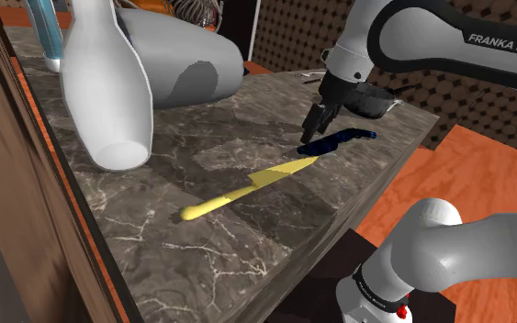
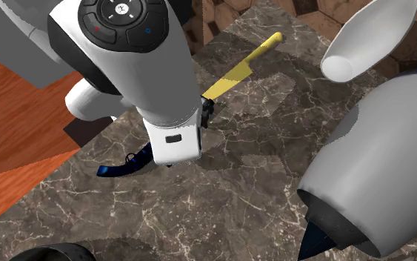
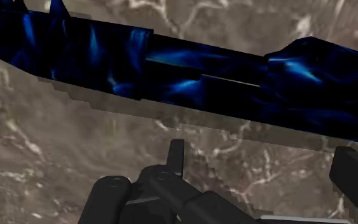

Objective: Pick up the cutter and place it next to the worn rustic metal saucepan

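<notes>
While poised just above the dark blue cutter (image 1: 348, 138), right of centre in the shoulder view, holds nothing: black gripper (image 1: 317, 128) with fingers parted, cutter lying flat on the marble counter (image 1: 201, 248) just past the tips. Lower and to the left, a yellow knife (image 1: 252, 188), blade tip almost touching the cutter. Risks nudging that knife if closed off-line; risks a skid or a twist out of the pads if clamped off-centre on so slim a body (a judgement, not a fact). Sits near the counter's right edge, too, so could be knocked over it. Just behind the hand, a dark vessel (image 1: 378, 101), probably the saucepan. Legible on the white arm (image 1: 431, 37), upper right: "FRANKA EMIK", cut off by the frame.
</notes>
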You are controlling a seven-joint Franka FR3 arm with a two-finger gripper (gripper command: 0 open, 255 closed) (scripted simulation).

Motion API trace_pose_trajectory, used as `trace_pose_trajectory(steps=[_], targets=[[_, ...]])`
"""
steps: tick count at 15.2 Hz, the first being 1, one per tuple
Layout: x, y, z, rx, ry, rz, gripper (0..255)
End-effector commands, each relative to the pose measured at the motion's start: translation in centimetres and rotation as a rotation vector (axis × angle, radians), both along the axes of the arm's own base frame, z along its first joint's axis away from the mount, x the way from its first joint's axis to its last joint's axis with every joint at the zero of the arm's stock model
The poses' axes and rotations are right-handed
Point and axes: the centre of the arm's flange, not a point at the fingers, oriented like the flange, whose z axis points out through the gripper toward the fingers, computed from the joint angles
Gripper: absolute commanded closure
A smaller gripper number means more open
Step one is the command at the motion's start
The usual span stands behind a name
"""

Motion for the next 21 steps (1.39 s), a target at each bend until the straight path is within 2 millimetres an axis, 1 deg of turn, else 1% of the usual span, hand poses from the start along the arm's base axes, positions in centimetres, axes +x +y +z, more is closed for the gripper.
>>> trace_pose_trajectory(steps=[1,6,9,11,13,16,21], targets=[[0.0,0.0,0.0,0.000,0.000,0.000,0],[-2.7,5.9,1.2,-0.012,0.055,-0.268,0],[-3.4,9.7,2.0,-0.019,0.088,-0.428,0],[-3.6,12.3,2.5,-0.023,0.110,-0.535,0],[-3.5,14.9,2.9,-0.028,0.132,-0.642,0],[-2.7,18.7,3.6,-0.035,0.165,-0.803,0],[-0.1,24.7,4.6,-0.047,0.220,-1.070,0]])
